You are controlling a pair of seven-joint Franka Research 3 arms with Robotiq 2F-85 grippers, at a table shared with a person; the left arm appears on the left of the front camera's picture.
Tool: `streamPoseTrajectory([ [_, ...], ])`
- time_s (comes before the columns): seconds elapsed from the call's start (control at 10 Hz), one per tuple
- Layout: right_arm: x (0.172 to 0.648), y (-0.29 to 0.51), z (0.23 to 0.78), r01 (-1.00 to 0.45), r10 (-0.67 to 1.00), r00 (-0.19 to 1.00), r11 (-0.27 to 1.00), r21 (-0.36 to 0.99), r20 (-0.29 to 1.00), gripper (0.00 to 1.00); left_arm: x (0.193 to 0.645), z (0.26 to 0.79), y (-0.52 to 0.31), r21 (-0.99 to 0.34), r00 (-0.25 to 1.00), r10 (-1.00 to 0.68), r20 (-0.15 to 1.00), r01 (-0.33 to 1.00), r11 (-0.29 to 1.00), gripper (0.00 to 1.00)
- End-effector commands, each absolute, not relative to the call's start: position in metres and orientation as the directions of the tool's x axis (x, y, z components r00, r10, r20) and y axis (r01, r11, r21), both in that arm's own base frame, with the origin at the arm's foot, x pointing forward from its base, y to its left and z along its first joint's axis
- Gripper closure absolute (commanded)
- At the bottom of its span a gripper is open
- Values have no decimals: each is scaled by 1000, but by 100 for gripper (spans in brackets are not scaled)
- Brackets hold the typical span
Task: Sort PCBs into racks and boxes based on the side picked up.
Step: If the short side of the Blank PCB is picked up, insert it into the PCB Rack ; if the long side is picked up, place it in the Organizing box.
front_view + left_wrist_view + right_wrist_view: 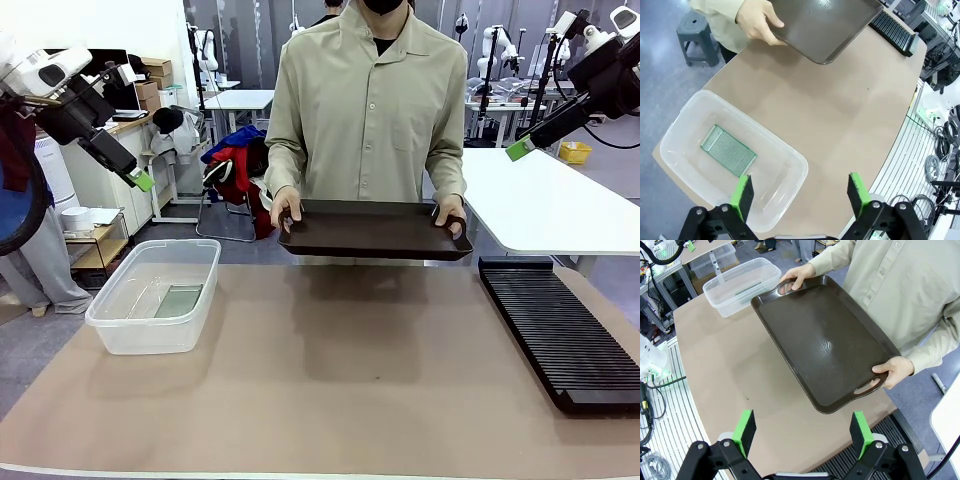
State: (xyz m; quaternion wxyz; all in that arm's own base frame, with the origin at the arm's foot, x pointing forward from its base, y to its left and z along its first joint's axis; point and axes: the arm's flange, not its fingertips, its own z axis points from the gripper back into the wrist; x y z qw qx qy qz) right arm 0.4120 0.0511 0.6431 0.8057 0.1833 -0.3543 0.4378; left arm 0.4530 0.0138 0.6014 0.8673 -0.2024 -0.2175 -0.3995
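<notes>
One green PCB (728, 150) lies flat on the bottom of the clear box (800, 165), at the table's left (150, 322); the PCB (178, 298) shows through the wall. A second board is out of view. The long black rack (560, 325) lies along the right side, its ribs bare. My left gripper (800, 195) hangs open high above the box, up at the far left (138, 180). My right gripper (802, 427) is open too, raised at the upper right (518, 150) above the table's rack end (902, 427).
A person at the far side holds a dark brown tray (375, 232) by both handles just above the table's far edge; the tray's face (830, 340) is bare. Tan table surface (350, 390) stretches between box and rack.
</notes>
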Motion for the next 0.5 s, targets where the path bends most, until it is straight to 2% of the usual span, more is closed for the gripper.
streamPoseTrajectory([
  [0.0, 412, 52, 641, -837, 571, 362, 547, -12, 737, 0, 450, 607, 15, -197, 569, -606, 556, 799, 569, 0],
  [0.4, 412, 52, 641, -837, 571, 362, 547, -12, 737, 0, 433, 630, 21, -228, 452, -616, 646, 883, 409, 0],
])
